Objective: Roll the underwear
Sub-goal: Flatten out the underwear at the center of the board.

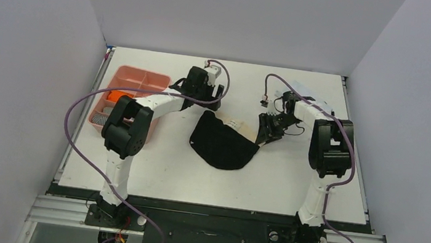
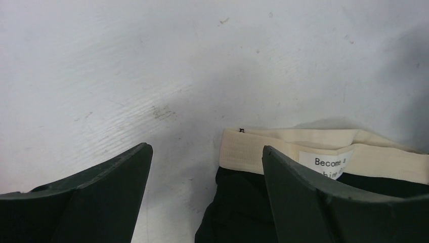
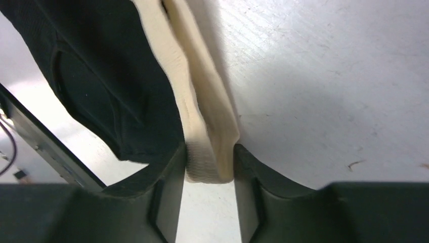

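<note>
Our right fingers (image 3: 164, 197) pinch the beige waistband (image 3: 202, 111). Our left fingers (image 2: 119, 169) stand spread, apparently empty, at its other corner. The black underwear (image 1: 224, 144) lies spread mid-frame on the counter (image 1: 194, 174). We judge rolling not yet begun; next, the left must grip the band.

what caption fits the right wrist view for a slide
Right gripper pinching the beige waistband of the black underwear

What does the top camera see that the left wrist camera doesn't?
Only the top view shows the orange plastic divided tray and the right gripper at the garment's edge. Only the left wrist view shows printed words on the white label. Both show the black cloth underwear with a beige waistband on the white table.
</note>
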`<action>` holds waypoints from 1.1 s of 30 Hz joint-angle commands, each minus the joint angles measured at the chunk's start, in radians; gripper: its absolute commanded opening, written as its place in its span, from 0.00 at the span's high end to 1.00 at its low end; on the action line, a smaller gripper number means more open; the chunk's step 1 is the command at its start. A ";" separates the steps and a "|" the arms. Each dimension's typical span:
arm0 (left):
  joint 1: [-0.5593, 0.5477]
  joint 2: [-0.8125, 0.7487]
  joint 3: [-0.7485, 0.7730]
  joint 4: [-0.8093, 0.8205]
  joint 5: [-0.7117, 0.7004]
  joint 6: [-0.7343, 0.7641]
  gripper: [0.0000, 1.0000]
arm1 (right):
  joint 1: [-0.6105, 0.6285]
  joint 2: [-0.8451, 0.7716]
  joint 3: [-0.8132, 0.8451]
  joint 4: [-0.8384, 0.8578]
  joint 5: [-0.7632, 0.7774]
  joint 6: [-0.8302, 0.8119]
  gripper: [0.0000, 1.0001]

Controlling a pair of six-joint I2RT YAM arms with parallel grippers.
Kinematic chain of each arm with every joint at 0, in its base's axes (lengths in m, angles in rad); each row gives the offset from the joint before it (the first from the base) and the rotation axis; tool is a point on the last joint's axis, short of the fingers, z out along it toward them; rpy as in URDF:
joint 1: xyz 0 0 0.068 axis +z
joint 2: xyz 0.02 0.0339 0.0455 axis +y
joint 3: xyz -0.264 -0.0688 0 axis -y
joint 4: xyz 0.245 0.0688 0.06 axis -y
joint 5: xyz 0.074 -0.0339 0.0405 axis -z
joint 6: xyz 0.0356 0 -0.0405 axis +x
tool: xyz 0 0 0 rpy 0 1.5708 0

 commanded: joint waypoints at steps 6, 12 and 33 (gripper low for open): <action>0.000 0.118 0.057 -0.108 0.128 -0.078 0.59 | -0.018 0.004 -0.018 -0.005 -0.019 -0.041 0.95; -0.004 0.061 -0.051 -0.125 0.178 -0.033 1.00 | -0.019 -0.047 -0.061 -0.070 0.109 -0.140 1.00; -0.068 -0.221 -0.408 -0.020 0.420 0.084 0.25 | 0.007 -0.111 0.000 -0.393 0.243 -0.557 1.00</action>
